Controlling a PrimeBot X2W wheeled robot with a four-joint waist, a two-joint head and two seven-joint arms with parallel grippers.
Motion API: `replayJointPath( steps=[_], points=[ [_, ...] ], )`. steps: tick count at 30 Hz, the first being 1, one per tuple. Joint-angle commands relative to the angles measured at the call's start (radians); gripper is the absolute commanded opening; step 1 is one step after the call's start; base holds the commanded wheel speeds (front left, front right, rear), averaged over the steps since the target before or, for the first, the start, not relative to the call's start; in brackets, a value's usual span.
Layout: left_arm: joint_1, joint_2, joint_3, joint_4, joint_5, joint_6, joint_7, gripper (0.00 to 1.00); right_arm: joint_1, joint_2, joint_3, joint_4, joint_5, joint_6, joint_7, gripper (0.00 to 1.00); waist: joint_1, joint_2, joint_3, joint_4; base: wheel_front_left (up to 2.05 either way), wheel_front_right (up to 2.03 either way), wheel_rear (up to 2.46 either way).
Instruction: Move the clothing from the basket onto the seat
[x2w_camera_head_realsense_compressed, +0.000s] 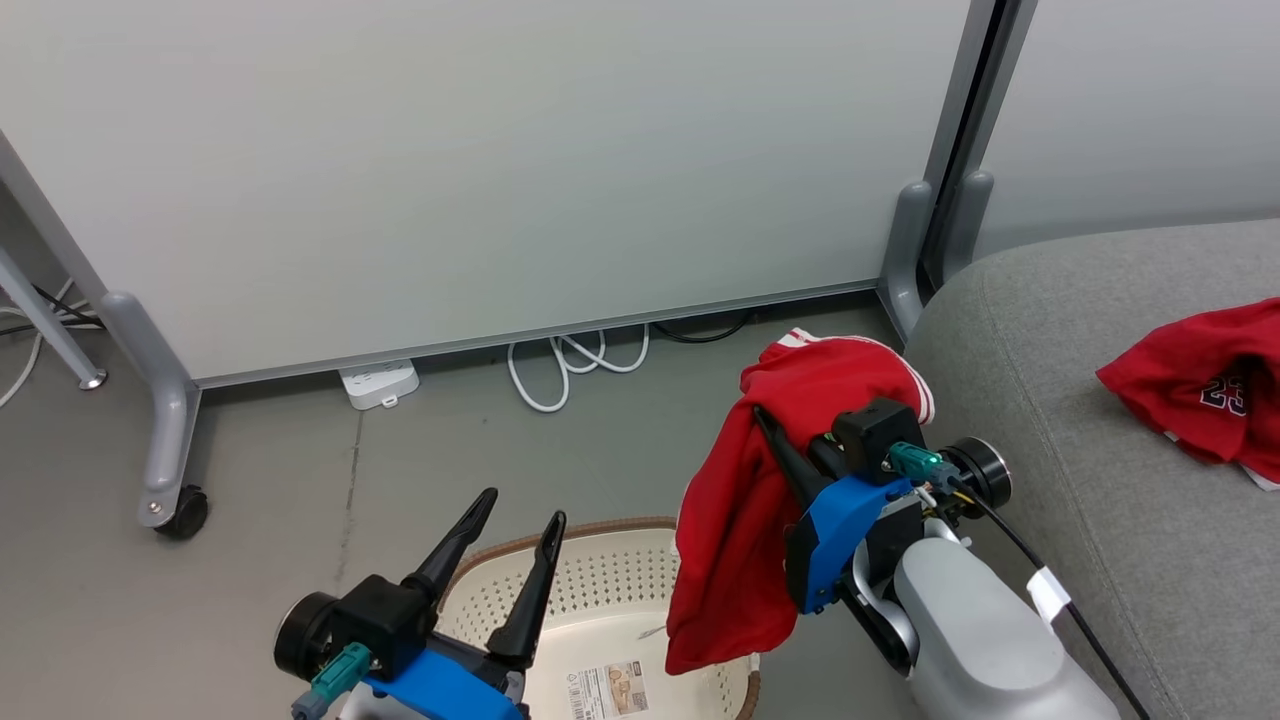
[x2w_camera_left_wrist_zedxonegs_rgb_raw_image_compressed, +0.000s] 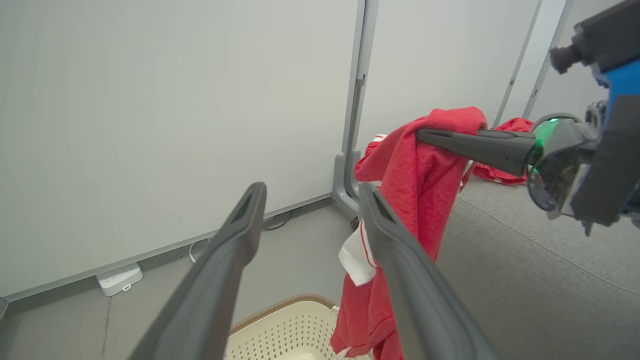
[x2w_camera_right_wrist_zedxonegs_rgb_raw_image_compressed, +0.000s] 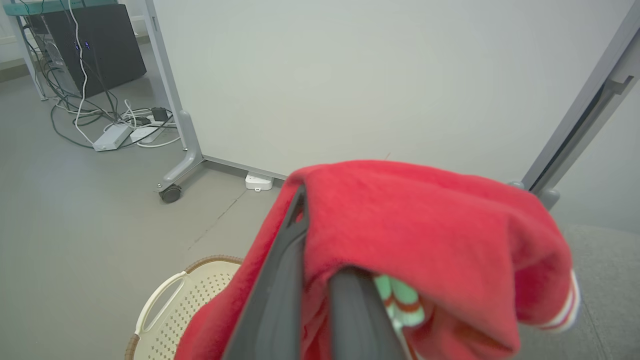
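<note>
The clothing is in two places: the striped-trim garment (x2w_camera_head_realsense_compressed: 735, 520) hangs in the air from the right gripper (x2w_camera_head_realsense_compressed: 760, 415), and the numbered garment (x2w_camera_head_realsense_compressed: 1195, 385) lies crumpled on the sofa (x2w_camera_head_realsense_compressed: 1080, 500), well in from its rounded left edge. The right gripper's jaws are closed tight on the striped-trim garment. The red cloth drapes over the fingers and falls in a long fold whose lower end dangles at the right edge of the basket (x2w_camera_head_realsense_compressed: 600, 585); whether it touches the rim I cannot tell. The basket stands on the floor (x2w_camera_head_realsense_compressed: 300, 450), just beside the sofa, with a paper label (x2w_camera_head_realsense_compressed: 607, 690) on its bottom. The left gripper (x2w_camera_head_realsense_compressed: 522, 507) hovers over the basket's left edge, jaws spread wide and holding nothing, its fingers pointing toward the partition (x2w_camera_head_realsense_compressed: 500, 180).
</note>
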Motion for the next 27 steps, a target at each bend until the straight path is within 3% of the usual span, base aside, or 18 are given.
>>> replayJointPath(
  steps=[1,10,27],
  points=[
    [0.006,-0.001,0.010,0.003,0.009,-0.004,-0.003,1.00,0.015,0.001,0.001,-0.007,0.003,-0.001,0.000,0.00,-0.0001,0.0000,0.001,-0.004,0.00,0.00,0.00],
    [0.004,-0.035,0.044,0.013,0.052,-0.029,-0.003,1.00,0.003,0.000,0.017,-0.032,0.016,-0.001,0.007,0.00,-0.0001,0.0000,0.020,-0.102,0.00,0.00,0.00],
    [-0.011,-0.060,0.087,0.017,0.092,-0.046,-0.003,1.00,0.000,-0.005,-0.013,-0.033,-0.006,-0.001,0.003,0.00,-0.0001,0.0000,0.057,-0.437,0.00,0.00,0.00]
  ],
)
